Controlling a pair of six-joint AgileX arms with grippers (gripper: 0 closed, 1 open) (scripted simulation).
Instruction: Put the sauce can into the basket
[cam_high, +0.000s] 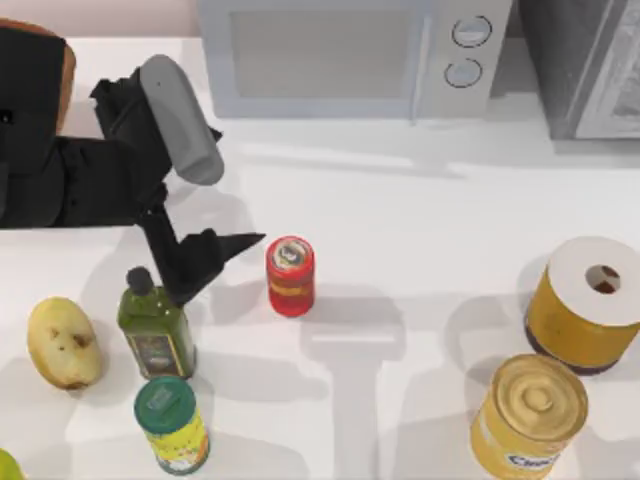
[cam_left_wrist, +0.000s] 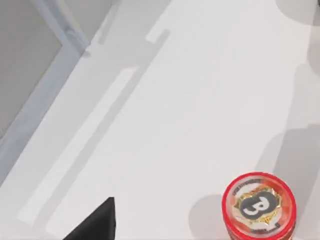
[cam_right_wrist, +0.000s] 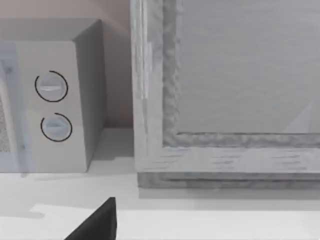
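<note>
We see white table (cam_high: 420, 220). On it: sauce can (cam_high: 290, 276) upright mid-left, green bottle (cam_high: 153, 322), green-lidded jar (cam_high: 171, 422), potato (cam_high: 63, 343), two yellow tins (cam_high: 528, 416) right, microwave (cam_high: 350, 55) at back.

A small red cylindrical sauce can (cam_high: 290, 277) with a glossy printed label and shiny foil-like top stands on a smooth, matt white table (cam_high: 420, 230). Nearby, a dark green glass-like bottle (cam_high: 153, 322) gleams, far from a big yellow tin with a satiny gold metal lid (cam_high: 529, 415).
</note>
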